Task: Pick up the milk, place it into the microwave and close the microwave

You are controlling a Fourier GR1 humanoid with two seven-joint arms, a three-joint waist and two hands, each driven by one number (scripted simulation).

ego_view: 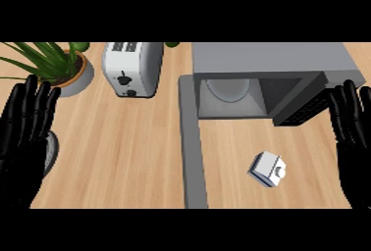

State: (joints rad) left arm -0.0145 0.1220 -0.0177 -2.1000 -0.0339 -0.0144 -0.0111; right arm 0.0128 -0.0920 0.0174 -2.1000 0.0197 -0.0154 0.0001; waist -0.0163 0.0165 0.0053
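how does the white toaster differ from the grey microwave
The white rounded toaster is smaller than the boxy grey microwave and stands to its left. The microwave's door hangs open, showing a round plate inside; the toaster shows slots on top. Both stand at the counter's far edge.

This is a kitchen, most likely a home one. A light wooden counter [130,147] with visible grain fills the view, and ordinary household appliances stand on it. One is a white slotted toaster [134,66] with a lever and a dial on its near end. Just to its right is a grey microwave [268,56] whose door [194,162] is swung wide open, showing a round glass turntable [228,88] inside. A small white milk carton [268,169] lies on the counter before the microwave. A leafy green plant [43,59] in a pot at the far left adds a domestic touch.
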